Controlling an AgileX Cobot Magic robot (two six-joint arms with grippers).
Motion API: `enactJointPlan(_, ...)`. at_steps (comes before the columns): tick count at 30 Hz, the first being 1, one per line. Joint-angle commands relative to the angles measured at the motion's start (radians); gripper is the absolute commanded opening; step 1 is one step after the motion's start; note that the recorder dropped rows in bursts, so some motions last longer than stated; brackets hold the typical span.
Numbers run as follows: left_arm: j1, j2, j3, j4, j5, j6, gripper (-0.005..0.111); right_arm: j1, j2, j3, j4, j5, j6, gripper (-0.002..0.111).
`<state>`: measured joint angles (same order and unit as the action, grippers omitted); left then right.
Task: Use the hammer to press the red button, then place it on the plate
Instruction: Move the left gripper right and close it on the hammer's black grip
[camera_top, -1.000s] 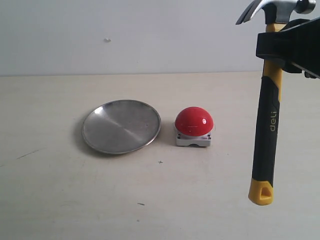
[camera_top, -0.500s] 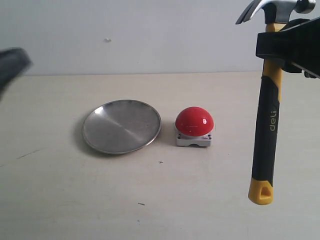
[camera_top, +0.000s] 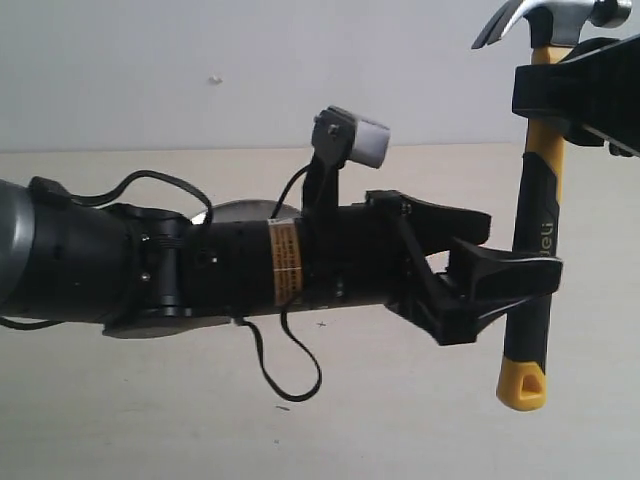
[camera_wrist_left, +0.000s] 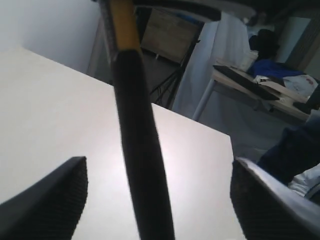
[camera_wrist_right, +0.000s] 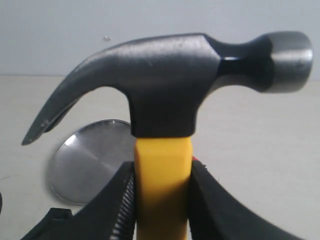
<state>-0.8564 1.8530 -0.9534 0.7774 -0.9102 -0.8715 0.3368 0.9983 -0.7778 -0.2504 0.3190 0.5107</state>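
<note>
The hammer (camera_top: 532, 240) hangs upright at the right, its steel head (camera_wrist_right: 170, 75) on top and its looped yellow end low. My right gripper (camera_top: 562, 92) is shut on the yellow neck just under the head (camera_wrist_right: 162, 195). My left gripper (camera_top: 515, 245) reaches across from the left and stands open, its two fingers either side of the black handle (camera_wrist_left: 142, 180) without touching it. The plate (camera_wrist_right: 85, 167) lies on the table; in the exterior view only a sliver of its rim (camera_top: 240, 208) shows behind the left arm. The red button is hidden there; a thin red edge (camera_wrist_right: 196, 159) peeks past my right finger.
The left arm (camera_top: 200, 270) with its loose black cable spans the middle of the table. The left wrist view shows the table's far edge (camera_wrist_left: 200, 125), with desks and clutter beyond it.
The left arm has swept in from the left edge across the table, and its open jaws now straddle the hammer handle, covering the button and plate. The right gripper and hammer have not moved.
</note>
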Motion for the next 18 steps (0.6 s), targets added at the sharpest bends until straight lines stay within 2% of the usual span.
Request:
enactJointPlan(1,-0.045,0.043,-0.076,-0.054,0.075,0.004,0.076,0.0,-0.016,-0.007,0.009,-0.058,-0.001,0.0)
enactJointPlan(13,-0.051,0.12,-0.158,-0.054,0.115,0.004,0.075,0.0,-0.016,-0.007,0.009,-0.062,-0.001,0.0)
enactJointPlan(15,-0.051,0.131,-0.166,-0.048,0.118,0.001,0.072,0.0,-0.016,-0.007,0.009,-0.062,-0.001,0.0)
enactJointPlan(18,-0.051,0.131,-0.166,-0.046,0.118,-0.004,0.06,0.0,-0.016,-0.007,0.009,-0.06,-0.001,0.0)
